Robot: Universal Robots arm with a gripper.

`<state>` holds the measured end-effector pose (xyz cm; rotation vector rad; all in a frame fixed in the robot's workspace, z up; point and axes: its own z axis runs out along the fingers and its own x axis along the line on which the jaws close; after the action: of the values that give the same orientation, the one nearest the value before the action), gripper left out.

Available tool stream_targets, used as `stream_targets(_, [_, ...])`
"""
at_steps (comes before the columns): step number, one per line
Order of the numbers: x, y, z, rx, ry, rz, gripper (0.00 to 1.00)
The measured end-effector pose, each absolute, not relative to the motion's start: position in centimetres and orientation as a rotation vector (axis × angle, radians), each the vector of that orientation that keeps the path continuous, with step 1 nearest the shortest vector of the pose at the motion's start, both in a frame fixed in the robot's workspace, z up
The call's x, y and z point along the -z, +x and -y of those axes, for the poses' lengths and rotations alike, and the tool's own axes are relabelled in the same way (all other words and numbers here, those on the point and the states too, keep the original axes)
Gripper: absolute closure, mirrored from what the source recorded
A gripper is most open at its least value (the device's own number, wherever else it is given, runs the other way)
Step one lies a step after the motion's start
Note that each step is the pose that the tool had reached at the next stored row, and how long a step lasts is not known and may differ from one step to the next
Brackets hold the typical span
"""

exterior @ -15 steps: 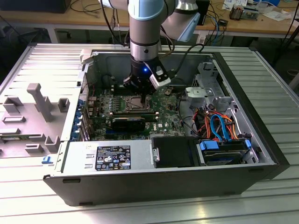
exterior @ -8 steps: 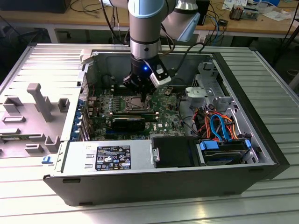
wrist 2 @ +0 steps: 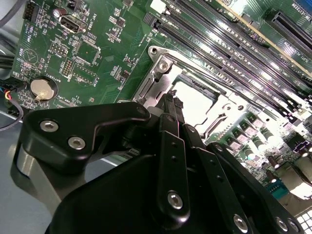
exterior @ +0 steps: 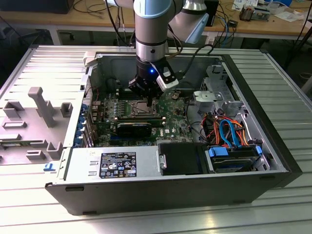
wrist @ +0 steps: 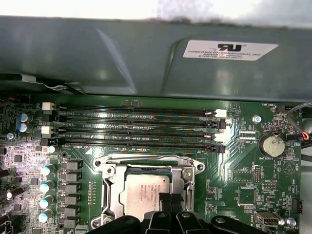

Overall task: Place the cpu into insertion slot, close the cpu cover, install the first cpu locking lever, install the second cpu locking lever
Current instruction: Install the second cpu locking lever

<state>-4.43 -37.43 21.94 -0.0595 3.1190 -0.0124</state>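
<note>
CPU point(wrist: 144, 191) lies in the insertion slot point(wrist: 187, 183), lower centre of the first wrist view; gripper point(wrist: 165, 204) fingertips pinched narrow on its edge. Best seated flat, released without dragging.

Around our fingers point(wrist: 168, 202) we see the socket's silver frame point(wrist: 187, 173) close on both sides, memory slots point(wrist: 136, 129) just beyond the fingertips, and the grey case wall point(wrist: 122, 53) farther on; above stays open.

Harsh glare on socket metal point(wrist 2: 195, 105)
</note>
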Motion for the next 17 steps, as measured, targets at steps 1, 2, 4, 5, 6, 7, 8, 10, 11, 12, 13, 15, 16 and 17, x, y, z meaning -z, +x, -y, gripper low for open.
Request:
stream_targets(1, [-21.9,-4.4,37.4,0.012,-0.059,-3.119,0.89])
stream_targets(2, [-21.9,-4.4,37.4,0.012,-0.059,-3.119,0.89])
stream_targets(4, [-22.0,-4.4,37.5,0.01,-0.06,-3.119,0.89])
stream_targets(5, [-22.0,-4.4,37.5,0.01,-0.059,-3.119,0.89])
stream_targets(6, [-22.1,-4.4,37.5,0.01,-0.059,-3.119,0.89])
stream_targets(7, [-22.3,-4.4,37.5,0.01,-0.059,-3.119,0.89])
stream_targets(8, [-22.5,-4.4,37.5,0.01,-0.059,-3.119,0.89])
stream_targets(10, [-22.9,-4.4,37.5,0.01,-0.059,-3.119,0.89])
stream_targets(11, [-23.2,-4.4,37.5,0.01,-0.059,-3.119,0.89])
stream_targets(12, [-23.3,-4.4,37.5,0.01,-0.06,-3.119,0.89])
stream_targets(13, [-23.3,-4.4,37.4,0.009,-0.059,-3.119,0.89])
stream_targets(15, [-23.3,-4.4,37.5,0.01,-0.06,-3.119,0.89])
stream_targets(16, [-23.3,-4.4,37.5,0.01,-0.059,-3.119,0.89])
stream_targets(17, [-23.3,-4.4,37.5,0.01,-0.059,-3.119,0.89])
